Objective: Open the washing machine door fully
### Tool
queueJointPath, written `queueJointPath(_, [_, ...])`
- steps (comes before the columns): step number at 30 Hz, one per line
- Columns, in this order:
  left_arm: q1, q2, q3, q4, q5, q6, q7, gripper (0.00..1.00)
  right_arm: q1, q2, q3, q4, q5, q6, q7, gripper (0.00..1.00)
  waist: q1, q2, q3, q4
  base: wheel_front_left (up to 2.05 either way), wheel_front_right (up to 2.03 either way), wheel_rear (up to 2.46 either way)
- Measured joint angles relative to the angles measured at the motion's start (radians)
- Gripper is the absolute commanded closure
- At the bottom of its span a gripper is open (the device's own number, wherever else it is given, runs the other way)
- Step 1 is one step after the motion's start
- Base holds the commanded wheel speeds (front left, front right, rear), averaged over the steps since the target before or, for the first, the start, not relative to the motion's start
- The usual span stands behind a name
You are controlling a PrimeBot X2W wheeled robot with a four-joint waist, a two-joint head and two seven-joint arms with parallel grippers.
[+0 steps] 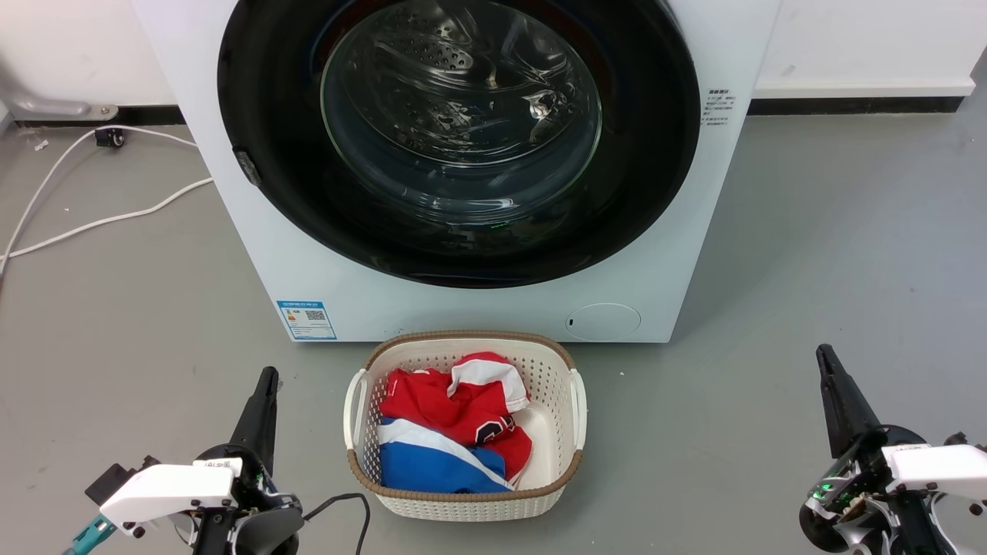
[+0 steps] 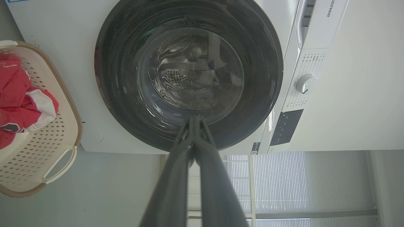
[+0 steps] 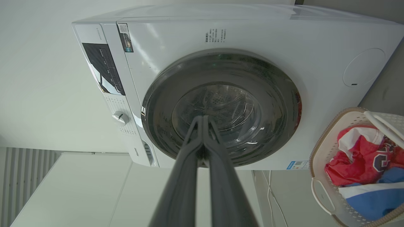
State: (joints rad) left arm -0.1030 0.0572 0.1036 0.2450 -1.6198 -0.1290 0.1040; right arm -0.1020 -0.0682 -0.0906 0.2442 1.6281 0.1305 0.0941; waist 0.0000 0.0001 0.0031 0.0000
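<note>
Left of the cream perforated plastic basket (image 1: 470,336), the left gripper (image 1: 267,379) is hanging pinched tight, empty. Behind the basket, the round glossy black washing machine door (image 1: 460,139) is sitting flush in the white machine front (image 1: 370,308), its glass bowl facing the basket and its top edge cut off. The basket is holding crumpled red, white and blue clothing (image 1: 455,420). Right of it, the right gripper (image 1: 825,361) is hanging pinched together, empty.

claw (image 3: 202,117) tips together, door (image 3: 228,104) beyond
</note>
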Motion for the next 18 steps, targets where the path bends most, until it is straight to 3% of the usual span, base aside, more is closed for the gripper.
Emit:
queueJointPath(11, [0.001, -0.001, 0.001, 0.002, 0.005, 0.0, 0.0, 1.0, 0.001, 0.002, -0.003, 0.002, -0.002, 0.0, 0.003, 1.0, 0.0, 0.0, 0.0, 0.0, 0.0, 0.0, 0.0])
queueJointPath(12, [0.005, -0.002, 0.0, 0.009, 0.005, 0.0, -0.001, 0.0, 0.006, 0.003, -0.002, 0.009, -0.001, 0.0, 0.003, 0.0, 0.0, 0.0, 0.0, 0.0, 0.0, 0.0, 0.0])
queueJointPath(18, [0.026, -0.006, -0.024, 0.02, 0.005, 0.001, -0.021, 0.0, 0.032, 0.006, 0.005, 0.011, -0.001, -0.001, -0.016, 0.0, 0.0, 0.0, 0.0, 0.0, 0.0, 0.0, 0.0])
